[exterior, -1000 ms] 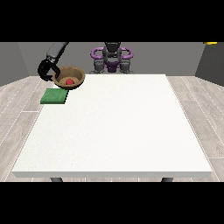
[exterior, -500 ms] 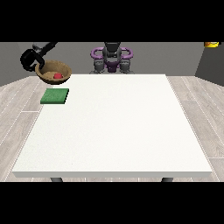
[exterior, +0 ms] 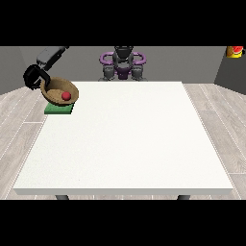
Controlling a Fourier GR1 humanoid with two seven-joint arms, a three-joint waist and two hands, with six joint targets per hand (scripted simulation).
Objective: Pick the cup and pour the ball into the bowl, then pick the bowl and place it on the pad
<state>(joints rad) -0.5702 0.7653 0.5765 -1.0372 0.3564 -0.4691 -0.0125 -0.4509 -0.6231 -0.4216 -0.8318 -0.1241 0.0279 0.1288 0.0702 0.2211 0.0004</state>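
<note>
Hand at view's left (exterior: 32, 77) grips bowl (exterior: 59, 90) rim; bowl, ball (exterior: 66, 96) inside, returns over pad (exterior: 59, 109). Placement imminent.

1. The table (exterior: 125, 144) is plain white, without pattern.
2. The bowl (exterior: 59, 90) at the far left is brown, its inside a lighter tan.
3. The ball (exterior: 66, 96) in it is red.
4. The pad (exterior: 58, 109) is green (one flat shade).
5. The hand at the view's left (exterior: 32, 77) is black, on a grey arm (exterior: 52, 55).
6. The robot's torso (exterior: 123, 65) is dark grey with purple rings.
7. The floor (exterior: 17, 110) is pale grey planks.
8. At the far right, a yellow thing with a red top (exterior: 235, 51).
</note>
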